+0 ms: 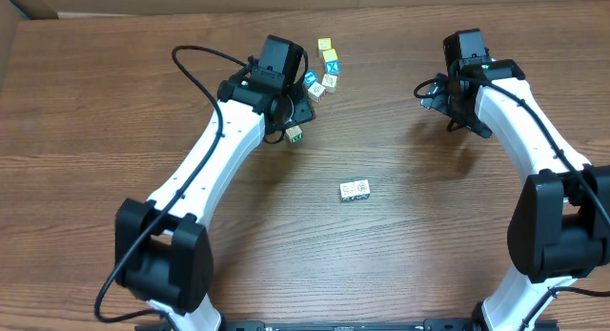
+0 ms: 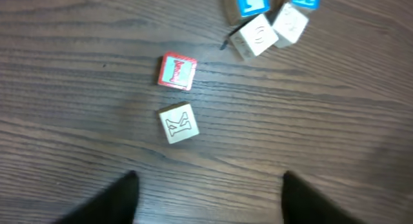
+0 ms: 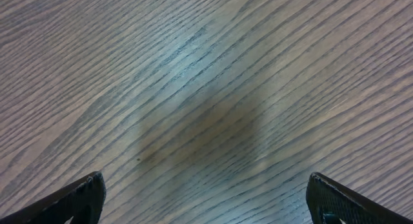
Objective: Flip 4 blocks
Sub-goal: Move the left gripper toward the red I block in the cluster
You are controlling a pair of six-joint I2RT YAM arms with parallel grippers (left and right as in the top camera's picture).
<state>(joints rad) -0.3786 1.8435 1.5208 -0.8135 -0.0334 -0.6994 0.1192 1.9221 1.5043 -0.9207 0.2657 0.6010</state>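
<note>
The step in hand looks like a pick for a flip. The left gripper (image 2: 210,195) hangs well above the desk (image 1: 429,236) with its jaws apart and nothing between them. Just ahead of its fingertips lies a cream block (image 2: 179,123), printed face up and turned a little askew. A red block (image 2: 177,71) sits just beyond it, close but not touching.

Farther on, two more cream blocks (image 2: 257,35) touch corner to corner, with blue cubes (image 2: 250,3) behind them. A pair of blocks (image 1: 355,190) sits side by side mid-desk, well apart from the rest. I cannot tell whether they have been turned.

The right gripper (image 3: 205,198) stands wide open over bare wood on the far side, holding nothing.

The next move probably calls for the left gripper to reach forward and straddle the cream block. It should square its jaws to the block's sides and close without nudging the red block. Then it can lift, roll the block and set it down on a new face.
</note>
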